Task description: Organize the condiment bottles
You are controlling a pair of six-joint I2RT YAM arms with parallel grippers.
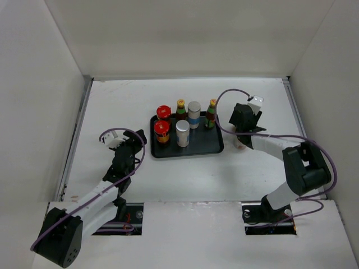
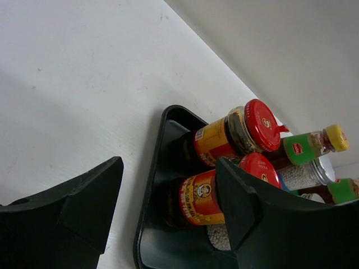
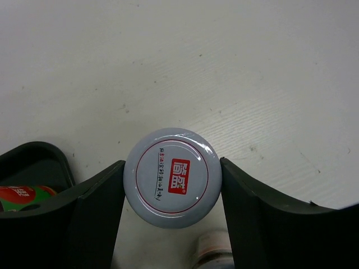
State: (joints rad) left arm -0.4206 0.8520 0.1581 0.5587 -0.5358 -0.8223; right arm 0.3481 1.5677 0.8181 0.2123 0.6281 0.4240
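Jaws of the left gripper stand wide apart and hold nothing; white table and part of a black tray show between them. To the right of these jaws is the black tray, near the gripper but not touching it. On the tray, closest to these jaws, stand two red-lidded jars, one behind the other. Further to the right of them are two yellow-capped bottles with green necks and two grey-topped cylinders; all six are upright. The right gripper is on the far side of the tray, just beside its right edge. Its jaws are closed on a pale-lidded jar: both fingers touch the sides of the round lid, which has a red mark in the middle. Whether this jar rests on the table or is lifted, I cannot tell. Under the jaws, at the lower edge of the right wrist view, a second pale container is partly seen. The corner of the tray is to the left of the left finger.
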